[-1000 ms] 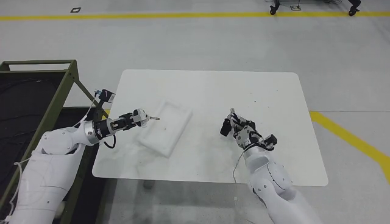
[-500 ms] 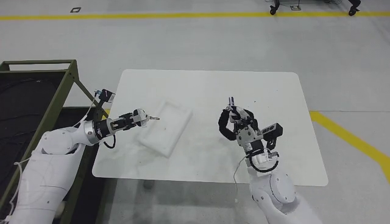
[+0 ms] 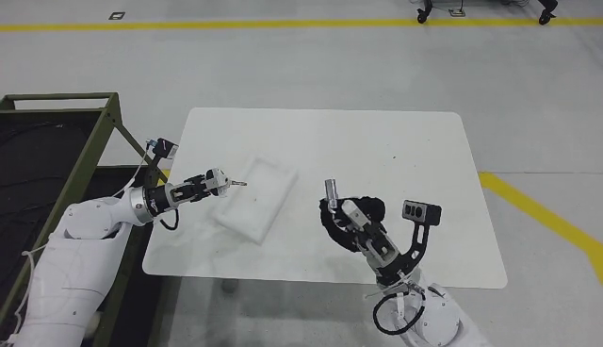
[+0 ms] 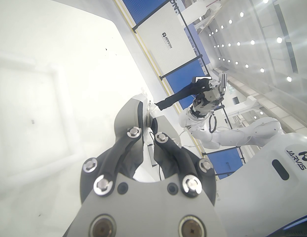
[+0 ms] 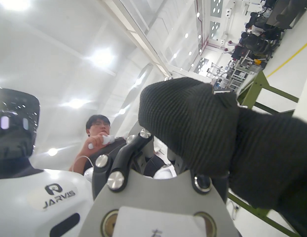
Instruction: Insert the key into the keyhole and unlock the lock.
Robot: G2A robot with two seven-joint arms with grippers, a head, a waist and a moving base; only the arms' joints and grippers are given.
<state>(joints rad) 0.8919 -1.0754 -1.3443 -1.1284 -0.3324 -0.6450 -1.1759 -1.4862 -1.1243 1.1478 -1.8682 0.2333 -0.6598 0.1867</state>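
While the right gripper [image 3: 336,203] is clenched on the lock [image 3: 332,191], raised above the table's [image 3: 415,149] near side, the left gripper [image 3: 226,183], farther back, pinches the key [image 3: 239,183] at the white tray's [image 3: 259,206] edge.

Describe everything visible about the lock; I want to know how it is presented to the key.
The lock is a small, narrow, silvery metal piece, standing roughly upright. Its lower end is clamped in the fingers of the right gripper, in the air above the white table. Black knitted fabric hangs by the gripper beside it. The key is well apart. Its keyhole is too small to make out.
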